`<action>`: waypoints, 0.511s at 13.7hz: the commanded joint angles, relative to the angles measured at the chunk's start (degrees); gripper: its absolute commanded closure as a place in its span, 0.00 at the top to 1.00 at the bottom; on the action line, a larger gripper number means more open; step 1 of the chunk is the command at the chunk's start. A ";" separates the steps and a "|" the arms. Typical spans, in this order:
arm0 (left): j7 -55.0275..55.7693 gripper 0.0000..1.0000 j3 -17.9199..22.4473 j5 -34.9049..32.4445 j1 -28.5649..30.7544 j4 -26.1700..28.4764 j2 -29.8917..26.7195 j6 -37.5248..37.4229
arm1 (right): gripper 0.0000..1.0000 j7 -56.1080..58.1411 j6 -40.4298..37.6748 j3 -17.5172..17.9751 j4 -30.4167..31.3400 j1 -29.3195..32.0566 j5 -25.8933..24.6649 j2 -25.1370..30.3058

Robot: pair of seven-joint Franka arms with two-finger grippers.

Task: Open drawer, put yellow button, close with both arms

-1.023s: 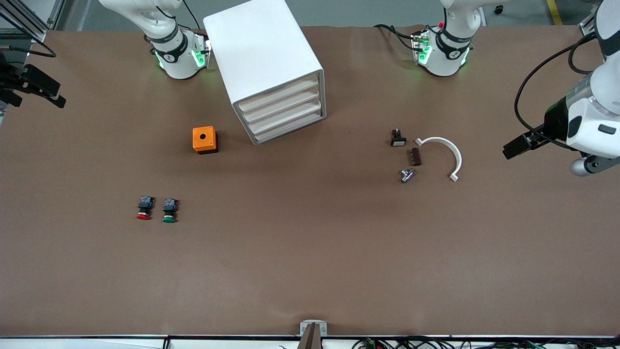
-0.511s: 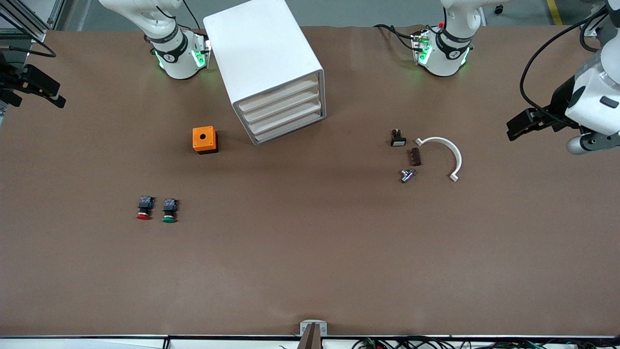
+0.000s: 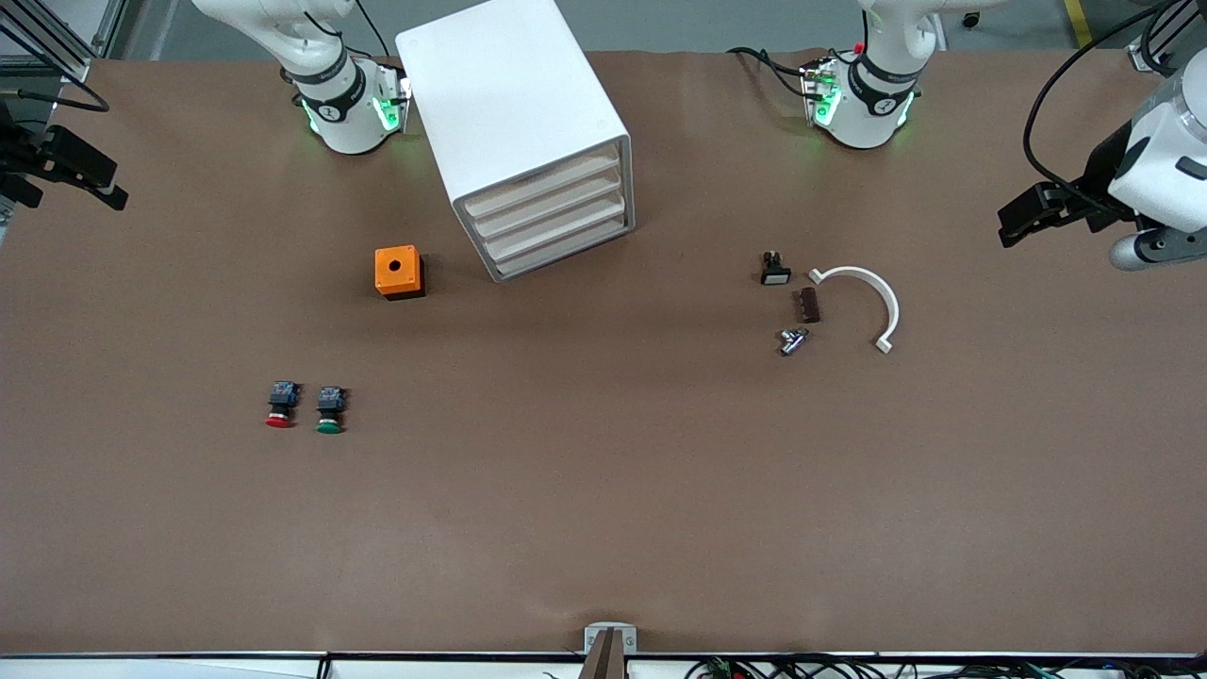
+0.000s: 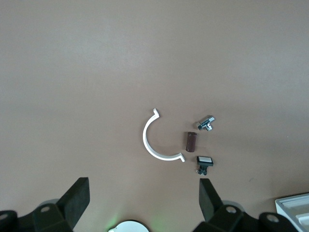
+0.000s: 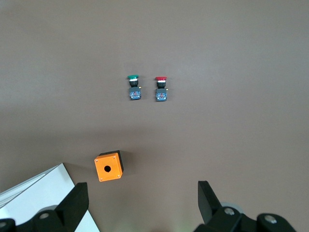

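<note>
Drawer (image 3: 556,215): one of four alike, shallow, pale beige front, stacked in a white cabinet (image 3: 509,104) set at an angle on the worktop (image 3: 603,490). All four are pushed fully in.

Position: between the two end effectors, well apart from both, closer to the right one.

Arms: glossy white. Left end effector (image 3: 1014,222) and right end effector (image 3: 108,189) are raised over the worktop's ends, jaws spread, holding nothing.
</note>
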State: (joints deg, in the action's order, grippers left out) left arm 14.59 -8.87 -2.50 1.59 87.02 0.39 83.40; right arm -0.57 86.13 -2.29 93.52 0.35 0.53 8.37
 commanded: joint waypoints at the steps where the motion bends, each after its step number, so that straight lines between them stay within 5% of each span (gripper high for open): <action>1: -2.11 1.00 1.40 1.09 -0.44 6.59 -4.96 3.43 | 1.00 0.66 -0.17 0.88 -1.06 1.05 -0.88 -0.55; 7: -2.28 1.00 1.23 0.74 -0.45 6.32 -4.87 3.43 | 1.00 0.66 -0.09 0.88 -1.06 1.05 -0.88 -0.55</action>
State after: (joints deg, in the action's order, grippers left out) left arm 13.51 -8.19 -2.41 1.44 91.83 -3.08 85.73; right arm -0.57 86.14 -2.29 93.52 0.35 0.51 8.37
